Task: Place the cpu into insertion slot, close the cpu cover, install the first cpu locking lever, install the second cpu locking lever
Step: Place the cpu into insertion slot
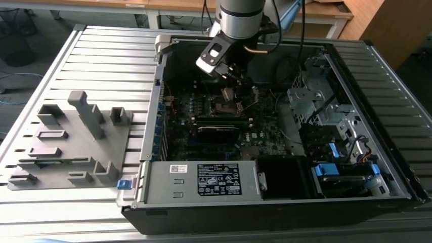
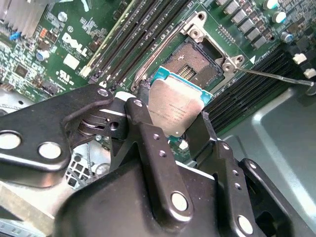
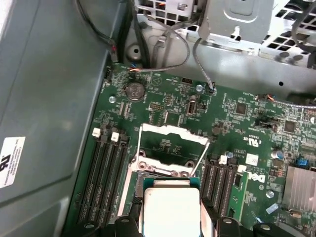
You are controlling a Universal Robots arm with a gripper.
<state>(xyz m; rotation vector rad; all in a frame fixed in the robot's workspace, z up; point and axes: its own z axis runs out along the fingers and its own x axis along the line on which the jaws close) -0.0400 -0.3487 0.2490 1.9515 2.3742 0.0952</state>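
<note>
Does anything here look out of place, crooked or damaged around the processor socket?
Nothing stands out. The gripper holds the small flat square silver-topped cpu between its jaws, near the dark square insertion slot, which is empty. The thin silver cpu cover frame stands raised open. I see no damage.

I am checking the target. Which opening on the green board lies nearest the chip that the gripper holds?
The dark square socket, just beyond the held chip. The others are long narrow black memory slots, running along both its sides.
</note>
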